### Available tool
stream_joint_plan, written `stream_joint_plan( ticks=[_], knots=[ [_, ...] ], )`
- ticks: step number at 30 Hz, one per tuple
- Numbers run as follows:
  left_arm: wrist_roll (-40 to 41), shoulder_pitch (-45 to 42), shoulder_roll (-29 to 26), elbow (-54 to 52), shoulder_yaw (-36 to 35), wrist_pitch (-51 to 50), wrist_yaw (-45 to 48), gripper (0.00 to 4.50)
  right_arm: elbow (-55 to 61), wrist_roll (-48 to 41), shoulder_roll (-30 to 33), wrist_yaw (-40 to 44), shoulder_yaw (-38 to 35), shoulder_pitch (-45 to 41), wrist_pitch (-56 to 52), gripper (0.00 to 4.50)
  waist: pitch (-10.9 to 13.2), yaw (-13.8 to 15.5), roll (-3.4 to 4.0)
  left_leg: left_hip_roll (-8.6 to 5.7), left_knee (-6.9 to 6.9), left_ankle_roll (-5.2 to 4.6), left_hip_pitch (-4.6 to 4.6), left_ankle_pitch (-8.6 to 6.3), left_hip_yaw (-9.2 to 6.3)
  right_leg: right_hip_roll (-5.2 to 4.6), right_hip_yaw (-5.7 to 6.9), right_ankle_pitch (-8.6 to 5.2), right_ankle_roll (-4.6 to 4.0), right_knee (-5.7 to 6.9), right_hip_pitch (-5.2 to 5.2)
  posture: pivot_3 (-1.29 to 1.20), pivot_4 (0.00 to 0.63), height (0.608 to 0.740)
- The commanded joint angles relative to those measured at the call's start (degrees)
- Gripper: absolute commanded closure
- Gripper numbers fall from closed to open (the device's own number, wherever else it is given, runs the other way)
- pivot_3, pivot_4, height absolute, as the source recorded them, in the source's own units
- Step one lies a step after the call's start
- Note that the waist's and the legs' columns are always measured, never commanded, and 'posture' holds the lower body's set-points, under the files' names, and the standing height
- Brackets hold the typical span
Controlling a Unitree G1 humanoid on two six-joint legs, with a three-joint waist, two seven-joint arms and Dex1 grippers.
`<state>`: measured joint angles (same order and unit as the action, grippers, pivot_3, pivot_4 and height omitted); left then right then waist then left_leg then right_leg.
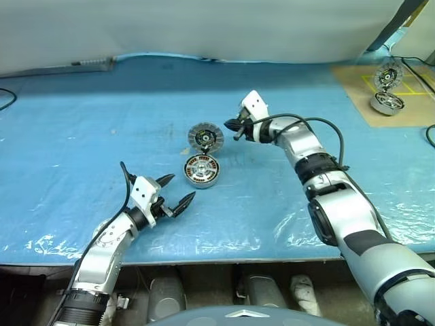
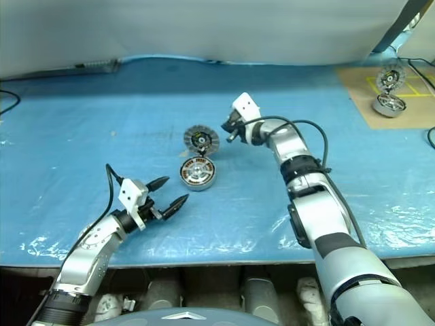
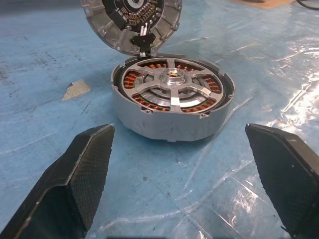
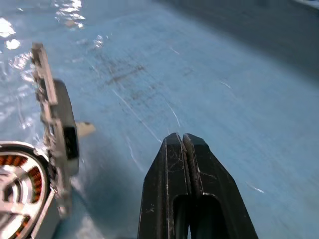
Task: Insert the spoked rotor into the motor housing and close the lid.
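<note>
rotor: small silver spoked rotor [image 3: 172, 89] looks seated in the squat round silver motor housing [image 1: 202, 170] mid blue plastic-covered surface [image 1: 81, 136]
lid: flat grey segmented lid [image 1: 205, 138] stands upright at the housing's far edge
step: I'd say closing; I'll need to push it down
claws: right claw [image 1: 236, 129] shut, empty, beside lid; left claw [image 1: 178, 193] wide open, near housing
unclear: can't see the hinge properly

this looks like a robotics lab or test workshop. a long bench [image 1: 81, 136] is wrapped in blue plastic sheeting that shines and wrinkles, with a plain white backdrop [image 1: 204, 27] behind it. a brown board [image 1: 408, 109] at the far right corner carries yellow tape marks and spare motor parts [image 1: 388, 102] (loose black cables [image 1: 427, 81] trail near it).
</note>
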<state>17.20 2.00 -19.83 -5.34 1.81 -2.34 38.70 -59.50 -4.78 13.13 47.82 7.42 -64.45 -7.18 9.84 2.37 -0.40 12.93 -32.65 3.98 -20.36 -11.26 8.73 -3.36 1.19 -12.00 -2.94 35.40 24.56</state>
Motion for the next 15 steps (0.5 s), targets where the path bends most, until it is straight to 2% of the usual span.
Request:
stream_joint_plan(
  ticks=[1, 6, 15],
  knots=[
    [0.02, -0.08, -0.32, -1.91, -0.68, 1.04, 0.03, 0.0, -3.99, -2.59, -2.13, 5.99, -3.37, -4.3, 2.22, 4.48, 0.0, 0.02, 0.0, 0.02, -0.02, -0.04, -0.09, -0.02, 0.0, 0.0, 0.02, -0.03, -0.05, 0.1, 0.12, 0.0, 0.15, 0.74],
    [0.01, 0.57, -0.26, -2.52, -0.89, 1.21, -0.4, 0.0, -7.77, -3.61, -4.6, 14.76, -5.53, -6.92, -0.67, 4.48, 0.0, 0.11, 0.02, 0.26, -0.41, -0.24, -0.7, -0.1, -0.01, 0.09, 0.19, -0.05, -0.16, 0.39, 0.62, 0.0, 0.15, 0.74],
    [0.08, 1.37, -0.21, -3.18, -0.91, 1.22, -0.82, 0.0, -4.43, -2.26, -6.61, 25.7, -4.03, -4.01, -5.44, 4.48, 0.01, 0.14, 0.02, 0.42, -0.47, -0.23, -0.7, -0.11, -0.01, 0.2, 0.25, -0.03, -0.24, 0.39, 0.61, 0.0, 0.15, 0.74]
  ],
)
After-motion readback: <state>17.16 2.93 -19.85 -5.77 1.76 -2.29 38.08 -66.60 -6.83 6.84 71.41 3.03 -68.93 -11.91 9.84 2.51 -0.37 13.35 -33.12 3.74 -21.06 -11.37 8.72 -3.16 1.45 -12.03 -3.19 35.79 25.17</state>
